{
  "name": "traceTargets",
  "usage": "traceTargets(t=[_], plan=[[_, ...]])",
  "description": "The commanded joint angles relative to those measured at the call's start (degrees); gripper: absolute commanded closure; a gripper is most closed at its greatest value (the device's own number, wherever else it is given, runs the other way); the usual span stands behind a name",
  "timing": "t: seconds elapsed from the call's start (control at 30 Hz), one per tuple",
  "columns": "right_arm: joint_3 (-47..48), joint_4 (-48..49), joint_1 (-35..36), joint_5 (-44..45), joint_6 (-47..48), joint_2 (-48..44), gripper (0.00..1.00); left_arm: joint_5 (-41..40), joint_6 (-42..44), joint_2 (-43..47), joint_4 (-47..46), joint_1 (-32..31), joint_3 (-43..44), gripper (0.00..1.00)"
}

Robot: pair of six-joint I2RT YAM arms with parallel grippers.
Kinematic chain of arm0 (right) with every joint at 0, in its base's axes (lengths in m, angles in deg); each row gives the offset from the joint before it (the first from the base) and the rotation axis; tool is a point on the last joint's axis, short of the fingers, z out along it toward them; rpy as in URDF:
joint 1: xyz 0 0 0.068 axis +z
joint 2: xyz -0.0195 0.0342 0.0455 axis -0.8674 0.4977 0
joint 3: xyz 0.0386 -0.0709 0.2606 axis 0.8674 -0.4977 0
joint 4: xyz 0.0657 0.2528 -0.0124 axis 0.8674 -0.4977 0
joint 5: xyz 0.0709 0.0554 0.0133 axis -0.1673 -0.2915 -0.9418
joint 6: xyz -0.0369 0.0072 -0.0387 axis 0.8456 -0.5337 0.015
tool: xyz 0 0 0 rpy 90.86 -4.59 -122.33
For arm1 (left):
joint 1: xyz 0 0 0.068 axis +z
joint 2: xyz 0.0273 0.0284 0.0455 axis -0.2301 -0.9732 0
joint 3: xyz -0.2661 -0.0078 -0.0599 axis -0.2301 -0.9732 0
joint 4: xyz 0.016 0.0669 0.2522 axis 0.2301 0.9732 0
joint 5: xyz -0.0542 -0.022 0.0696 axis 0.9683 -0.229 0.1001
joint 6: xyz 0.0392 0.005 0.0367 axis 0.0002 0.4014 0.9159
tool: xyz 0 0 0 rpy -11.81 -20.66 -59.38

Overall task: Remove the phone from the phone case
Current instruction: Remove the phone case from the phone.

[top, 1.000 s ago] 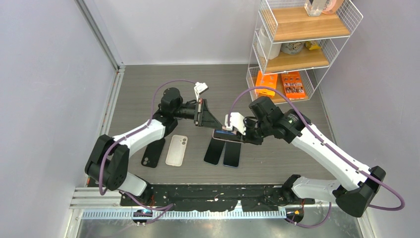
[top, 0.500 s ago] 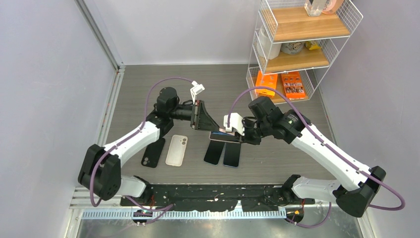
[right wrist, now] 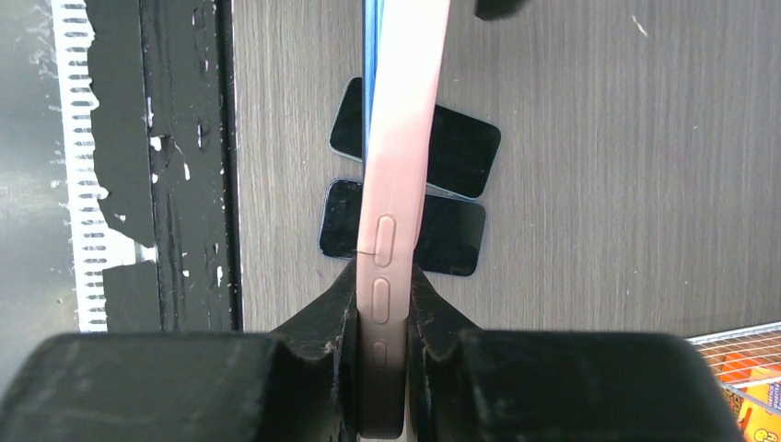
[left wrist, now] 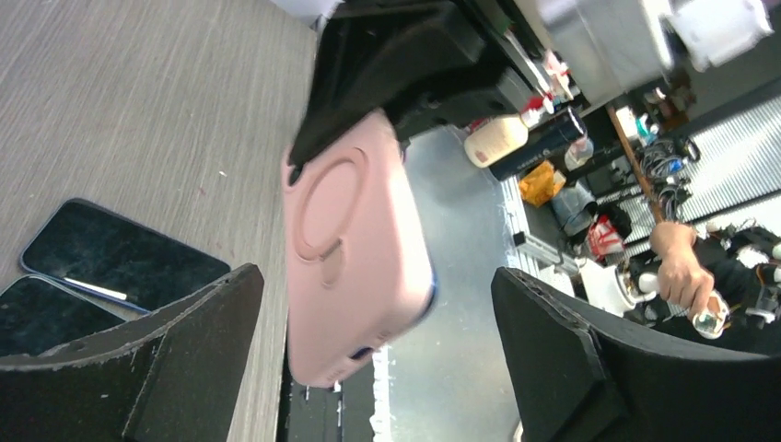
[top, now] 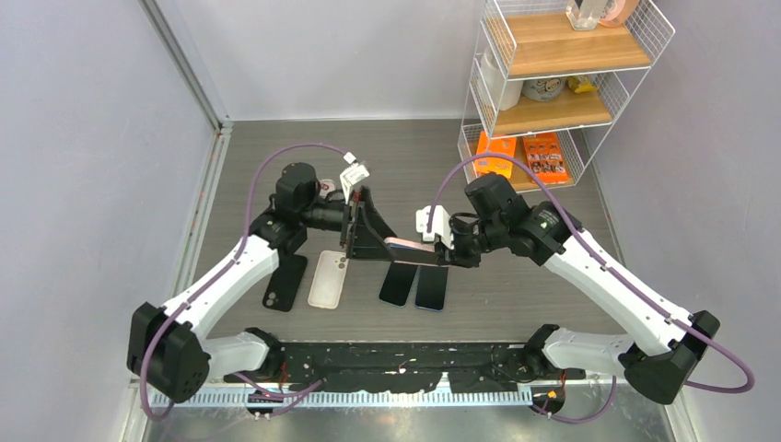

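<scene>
R claw (right wrist: 382, 276) clamped on pink phone case (right wrist: 396, 138), blue-edged phone (right wrist: 368, 92) inside. L claw (left wrist: 376, 276) spread wide either side of case, not touching. Below case: two dark phones (top: 414, 285) on tabletop (top: 276, 166).

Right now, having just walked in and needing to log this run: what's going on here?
The right gripper is shut on a pink phone case, pinching its front and back faces and holding it above the table. The phone shows a blue edge along the case, so it is not yet out. The left gripper is open, its fingers either side of the case's free end without touching it. Two dark phones lie below.
</scene>
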Motion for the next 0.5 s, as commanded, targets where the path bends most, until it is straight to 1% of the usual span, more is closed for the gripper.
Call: traceTargets(t=[0.0,0.13,0.23,0.33,0.47], plan=[[4.5,4.0,-0.7,-4.1,-0.1,-1.4,0.95,4.2,11.2,4.9,11.2,0.5,4.2,0.01],[5.3,2.7,-0.7,-5.1,0.0,-1.0,0.95,3.4,21.2,8.5,20.3,0.6,5.8,0.00],[5.9,1.7,-0.8,-7.3,0.2,-1.0,0.95,0.6,30.7,11.0,27.9,0.6,6.7,0.00],[7.8,-0.6,-0.9,-9.7,1.0,-0.5,0.95,-2.1,40.2,13.2,31.3,0.5,6.4,0.00],[10.3,-3.3,-0.8,-13.7,0.5,0.5,0.95,-4.7,46.8,14.8,33.2,-0.2,5.5,0.01]])
